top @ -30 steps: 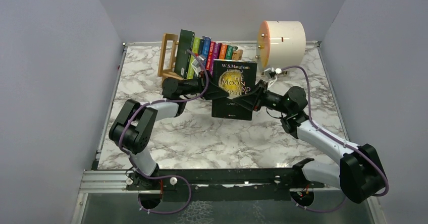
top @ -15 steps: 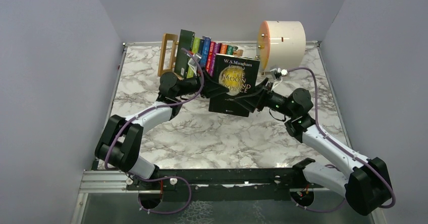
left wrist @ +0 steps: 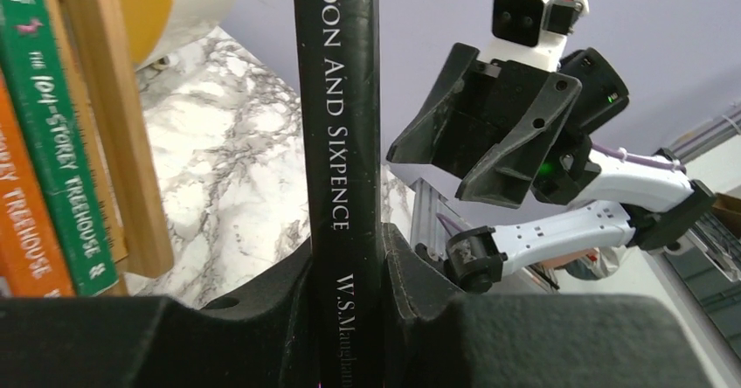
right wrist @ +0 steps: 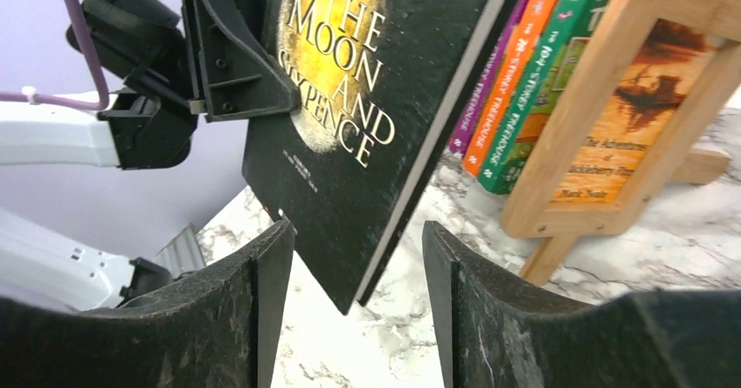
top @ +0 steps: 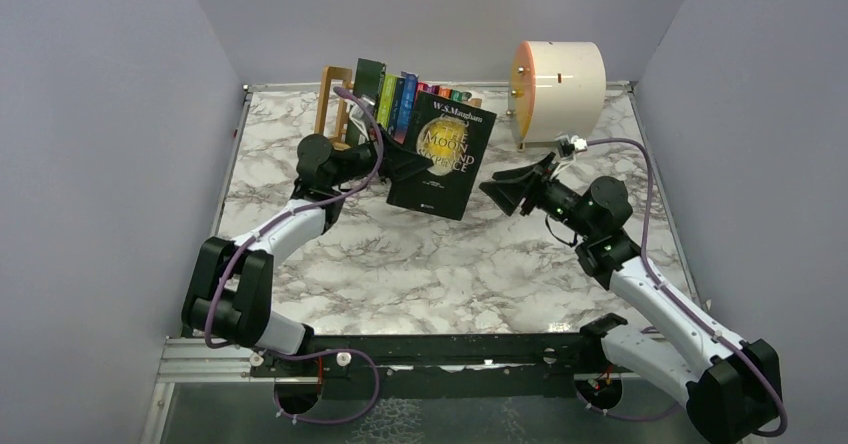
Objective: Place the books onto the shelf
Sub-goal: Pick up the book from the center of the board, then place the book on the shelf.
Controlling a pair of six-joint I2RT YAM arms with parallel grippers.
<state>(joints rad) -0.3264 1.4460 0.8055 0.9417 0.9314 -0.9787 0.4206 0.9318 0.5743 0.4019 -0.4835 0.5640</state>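
Book [top: 445, 159] — black — pinched in left gripper [top: 408, 164]; right gripper [top: 502, 186] gaping.

Matt wooden shelf [left wrist: 118, 143], glossy marbled table [top: 400, 264]

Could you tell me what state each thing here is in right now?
black book: held up, tilted, beside the shelf.
left end effector: shut on the black book at its spine.
right end effector: open, apart from the black book.
shelf: upright, partly filled.
shelved books: standing in a row.
cream drum: lying on its side, untouched.
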